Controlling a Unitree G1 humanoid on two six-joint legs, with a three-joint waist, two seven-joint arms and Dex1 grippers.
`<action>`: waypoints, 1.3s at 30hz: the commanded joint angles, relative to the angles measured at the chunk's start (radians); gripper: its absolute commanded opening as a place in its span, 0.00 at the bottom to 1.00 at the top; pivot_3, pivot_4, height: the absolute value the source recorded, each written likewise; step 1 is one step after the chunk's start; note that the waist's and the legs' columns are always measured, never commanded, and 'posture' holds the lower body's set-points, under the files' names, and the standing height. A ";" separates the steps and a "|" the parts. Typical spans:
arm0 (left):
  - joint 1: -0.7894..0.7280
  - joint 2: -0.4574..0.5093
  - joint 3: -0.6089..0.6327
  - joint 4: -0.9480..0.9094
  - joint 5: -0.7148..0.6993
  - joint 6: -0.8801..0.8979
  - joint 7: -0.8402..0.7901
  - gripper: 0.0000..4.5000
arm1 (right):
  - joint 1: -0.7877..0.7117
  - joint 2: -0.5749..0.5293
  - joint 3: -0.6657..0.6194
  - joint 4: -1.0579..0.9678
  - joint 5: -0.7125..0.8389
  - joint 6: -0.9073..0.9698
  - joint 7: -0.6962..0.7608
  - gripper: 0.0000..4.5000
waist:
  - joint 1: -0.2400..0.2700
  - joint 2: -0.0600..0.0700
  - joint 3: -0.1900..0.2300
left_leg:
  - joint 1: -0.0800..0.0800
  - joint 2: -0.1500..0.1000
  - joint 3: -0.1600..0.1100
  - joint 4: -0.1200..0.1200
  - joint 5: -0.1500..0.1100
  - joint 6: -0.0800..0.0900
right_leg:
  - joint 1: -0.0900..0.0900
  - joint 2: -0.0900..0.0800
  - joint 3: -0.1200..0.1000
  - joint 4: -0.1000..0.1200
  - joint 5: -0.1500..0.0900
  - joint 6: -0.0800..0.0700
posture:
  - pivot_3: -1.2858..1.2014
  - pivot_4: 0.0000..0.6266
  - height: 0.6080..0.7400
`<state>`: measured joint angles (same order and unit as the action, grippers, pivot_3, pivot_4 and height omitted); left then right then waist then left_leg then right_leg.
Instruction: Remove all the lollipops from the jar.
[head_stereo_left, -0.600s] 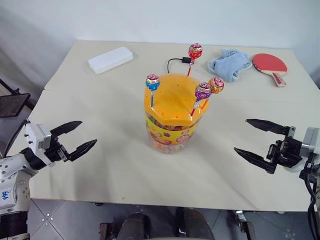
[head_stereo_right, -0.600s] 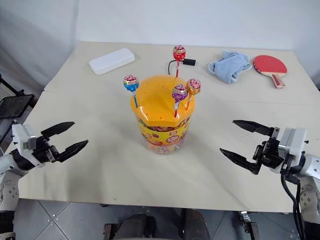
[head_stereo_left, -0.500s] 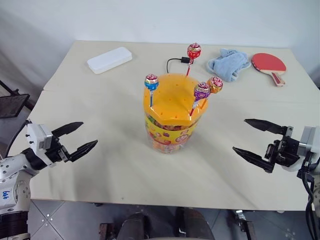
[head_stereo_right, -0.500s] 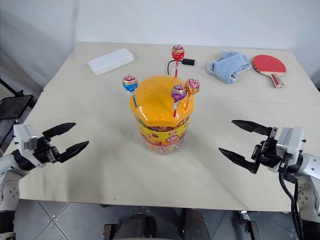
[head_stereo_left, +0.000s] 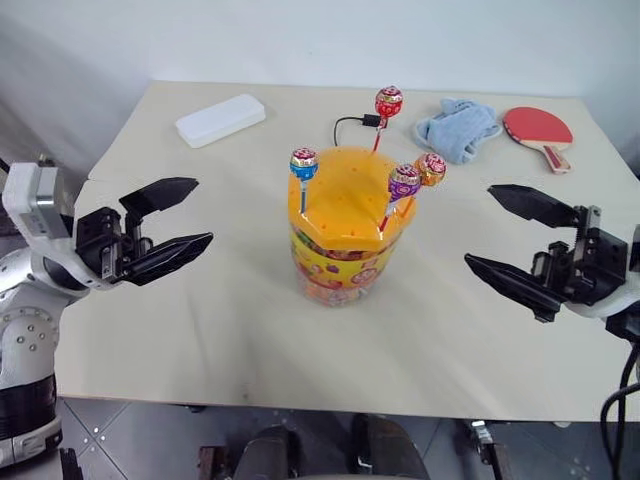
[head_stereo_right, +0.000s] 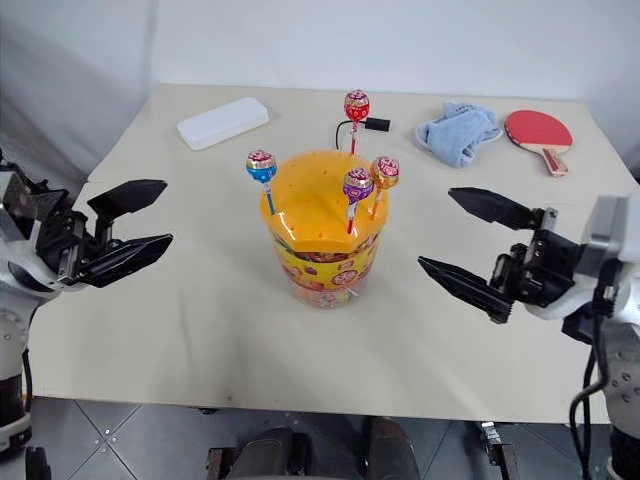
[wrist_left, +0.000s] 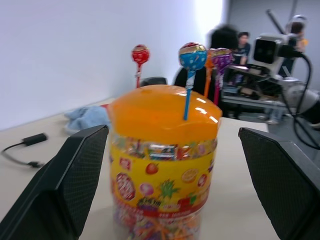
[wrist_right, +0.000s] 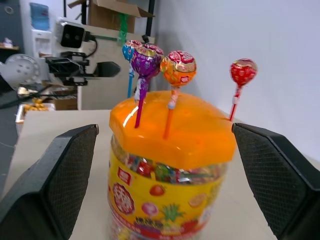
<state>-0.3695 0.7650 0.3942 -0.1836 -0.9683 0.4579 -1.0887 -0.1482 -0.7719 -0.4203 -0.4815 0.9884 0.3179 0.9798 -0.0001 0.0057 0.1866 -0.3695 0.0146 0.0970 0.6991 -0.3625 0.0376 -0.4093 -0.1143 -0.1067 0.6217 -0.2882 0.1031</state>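
Left eye view: the jar (head_stereo_left: 342, 240) stands mid-tabletop (head_stereo_left: 230, 330), four lollipops (head_stereo_left: 404, 184) upright in its orange lid. From my left end effector (head_stereo_left: 165, 225) it lies at three o'clock, from my right end effector (head_stereo_left: 520, 248) at nine, about equally near. Both are spread wide, holding and touching nothing.
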 joint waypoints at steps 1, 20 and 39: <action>-0.076 0.001 -0.053 -0.017 0.023 -0.004 -0.025 0.98 | 0.012 -0.013 -0.019 -0.012 -0.002 -0.007 0.045 1.00 | 0.008 0.000 0.000 | 0.000 -0.001 0.000 0.000 0.000 0.000 | 0.000 0.001 0.000 0.000 0.000 0.000 | 0.52 0.24 1.00; -0.413 -0.250 -0.324 0.182 0.184 0.030 0.004 0.58 | 0.359 0.052 -0.350 -0.214 0.094 -0.058 0.052 1.00 | 0.025 -0.002 0.001 | 0.000 -0.003 0.002 0.001 0.002 0.003 | 0.001 0.004 0.000 0.000 0.002 0.003 | 0.52 0.24 1.00; -0.454 -0.141 -0.015 0.299 -0.057 0.236 0.031 0.00 | 0.231 0.127 -0.127 -0.187 0.088 -0.103 0.038 1.00 | 0.012 -0.002 0.001 | 0.001 -0.003 0.001 0.001 0.002 0.003 | 0.001 0.003 0.002 0.001 0.001 0.003 | 0.52 0.24 1.00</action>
<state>-0.8300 0.5905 0.3197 0.1023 -0.9989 0.6814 -1.0697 0.0989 -0.6532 -0.5647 -0.6569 1.0526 0.2213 1.0241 0.0114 0.0039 0.1871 -0.3684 0.0123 0.0978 0.7003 -0.3603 0.0399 -0.4086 -0.1105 -0.1050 0.6223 -0.2868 0.1056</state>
